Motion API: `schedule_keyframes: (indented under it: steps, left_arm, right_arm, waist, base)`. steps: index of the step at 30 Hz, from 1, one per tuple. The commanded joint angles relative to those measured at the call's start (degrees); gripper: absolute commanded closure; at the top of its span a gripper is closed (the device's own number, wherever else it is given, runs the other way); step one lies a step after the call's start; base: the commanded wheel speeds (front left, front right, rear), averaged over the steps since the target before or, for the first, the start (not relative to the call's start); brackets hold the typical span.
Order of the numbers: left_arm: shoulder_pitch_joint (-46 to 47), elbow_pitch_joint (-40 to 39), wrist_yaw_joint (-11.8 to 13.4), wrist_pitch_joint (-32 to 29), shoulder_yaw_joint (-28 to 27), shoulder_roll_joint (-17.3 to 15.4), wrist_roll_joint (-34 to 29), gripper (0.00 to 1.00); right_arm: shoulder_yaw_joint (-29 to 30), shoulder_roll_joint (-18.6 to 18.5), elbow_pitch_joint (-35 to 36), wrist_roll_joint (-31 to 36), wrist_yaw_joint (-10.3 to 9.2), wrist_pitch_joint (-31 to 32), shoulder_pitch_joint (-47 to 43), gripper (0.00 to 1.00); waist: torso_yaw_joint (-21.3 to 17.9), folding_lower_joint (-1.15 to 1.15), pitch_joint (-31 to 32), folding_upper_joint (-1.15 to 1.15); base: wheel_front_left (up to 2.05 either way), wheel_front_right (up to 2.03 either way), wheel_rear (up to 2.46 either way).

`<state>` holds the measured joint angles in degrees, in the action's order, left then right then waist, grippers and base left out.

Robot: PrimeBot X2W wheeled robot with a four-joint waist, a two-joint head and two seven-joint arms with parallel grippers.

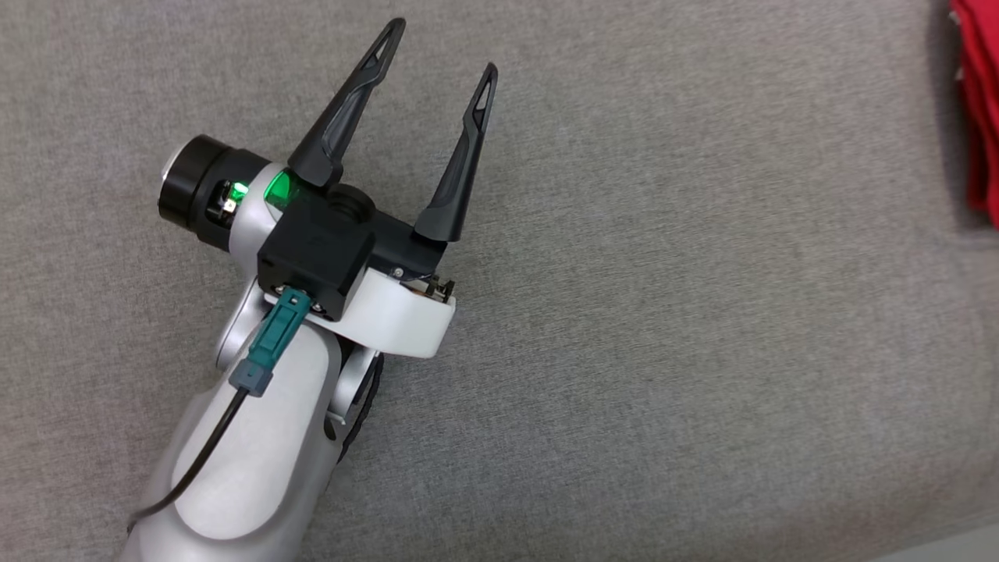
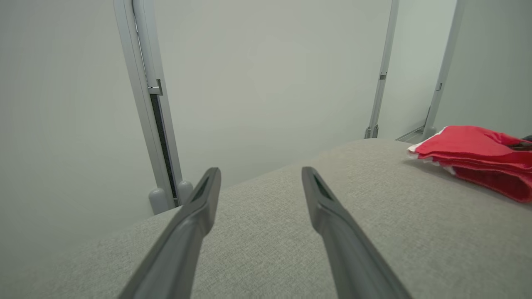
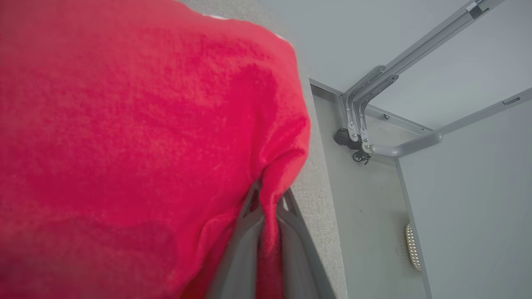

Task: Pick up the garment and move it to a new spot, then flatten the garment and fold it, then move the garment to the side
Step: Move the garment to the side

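The red garment (image 1: 979,117) lies folded at the far right edge of the grey fabric surface (image 1: 663,312) in the head view, cut off by the frame. In the left wrist view the garment (image 2: 478,160) rests as a layered stack at the right. My left gripper (image 1: 441,51) hovers open over bare fabric, well left of the garment, and its fingers (image 2: 199,216) hold nothing. In the right wrist view my right gripper (image 3: 270,199) is shut on a pinched fold of the red garment (image 3: 137,137), which covers most of that view.
Pale wall panels (image 2: 270,74) with grey metal posts (image 2: 145,99) stand beyond the far edge of the surface. Past the surface's edge in the right wrist view lies a grey floor (image 3: 374,216) with a metal frame and a caster (image 3: 361,133).
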<state>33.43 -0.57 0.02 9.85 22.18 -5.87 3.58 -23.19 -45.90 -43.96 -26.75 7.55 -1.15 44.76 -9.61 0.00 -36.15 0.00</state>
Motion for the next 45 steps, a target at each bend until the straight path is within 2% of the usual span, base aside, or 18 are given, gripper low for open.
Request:
schedule_keyframes:
  steps: [1,3,4,5,6,7,10,16,22,29,34,40,45]
  left_arm:
    - [1.43,-0.31,-0.33,0.18,0.03,-0.29,-0.27,0.00]
    - [1.66,-0.33,-0.36,0.23,0.20,-0.33,-0.38,0.00]
    - [1.79,-0.25,-0.32,0.26,0.27,-0.39,-0.40,0.00]
    - [1.92,-0.11,-0.26,0.25,0.29,-0.45,-0.38,0.00]
    - [1.92,-0.11,-0.26,0.25,0.29,-0.45,-0.38,0.00]
    - [2.06,0.16,-0.07,0.31,0.24,-0.54,-0.25,0.00]
    - [1.69,0.65,0.12,0.28,0.12,-0.74,0.07,0.00]
    - [-1.18,1.91,1.04,0.56,-0.73,-1.60,1.28,0.00]
    - [-5.30,2.70,1.84,0.66,-1.79,-2.25,3.09,0.00]
    - [-10.49,3.16,3.28,0.67,-3.64,-2.98,5.62,0.00]
    - [-13.53,3.97,4.26,1.48,-4.32,-2.15,7.39,0.00]
    - [-17.36,5.64,5.79,2.86,-5.66,-1.32,9.61,0.00]
    - [-21.01,6.33,7.25,3.77,-7.44,-1.69,10.73,0.00]
  right_arm:
    - [-0.59,-0.49,-0.86,-0.46,-0.12,-0.62,1.43,1.00]
    - [-0.85,-0.60,-2.21,-1.32,-0.12,-0.94,2.51,1.00]
    - [-0.80,-0.43,-3.13,-1.71,-0.12,-1.18,2.99,0.67]
    - [-0.88,-0.05,-3.91,-2.16,-0.12,-1.48,3.34,0.40]
    - [-0.88,-0.05,-3.91,-2.16,-0.12,-1.48,3.34,0.40]
    - [-0.44,0.76,-5.75,-2.87,-0.12,-2.76,3.87,0.00]
    - [-0.15,2.20,-7.48,-3.95,-0.12,-4.26,3.62,0.00]
    - [2.35,7.48,-10.49,-8.49,-0.12,-10.79,-0.39,0.00]
    - [6.07,13.25,-7.20,-11.61,-0.12,-13.93,-7.22,0.00]
    - [15.71,20.52,7.51,-6.03,-0.12,-14.06,-17.73,0.00]
    - [21.20,26.47,18.64,1.41,-0.07,-14.07,-25.61,0.00]
    - [22.88,30.99,30.05,8.54,-0.08,-10.57,-32.12,0.00]
    - [22.70,32.78,38.17,12.26,-0.08,-4.89,-36.13,0.00]
  waist:
    - [0.80,0.00,-1.75,0.00]
    - [0.83,0.00,-2.18,0.00]
    - [0.81,0.00,-2.34,0.00]
    - [0.76,0.00,-2.42,0.00]
    - [0.76,0.00,-2.42,0.00]
    - [0.53,0.00,-2.34,0.00]
    - [0.11,0.00,-1.74,0.00]
    - [-2.09,0.00,2.29,0.00]
    - [-4.27,0.00,7.63,0.00]
    - [-4.33,0.00,13.18,0.00]
    - [-1.01,0.00,16.50,0.00]
    - [4.46,0.00,20.21,0.00]
    - [9.11,0.00,22.91,0.00]
  base:
    - [0.00,0.00,0.00]
    - [0.00,0.00,0.00]
    - [0.00,0.00,0.00]
    - [0.00,0.00,0.00]
    - [0.00,0.00,0.00]
    - [0.00,0.00,0.00]
    - [0.00,0.00,0.00]
    - [0.00,0.00,0.00]
    - [0.00,0.00,0.00]
    - [0.00,0.00,0.00]
    - [0.00,0.00,0.00]
    - [0.00,0.00,0.00]
    - [0.00,0.00,0.00]
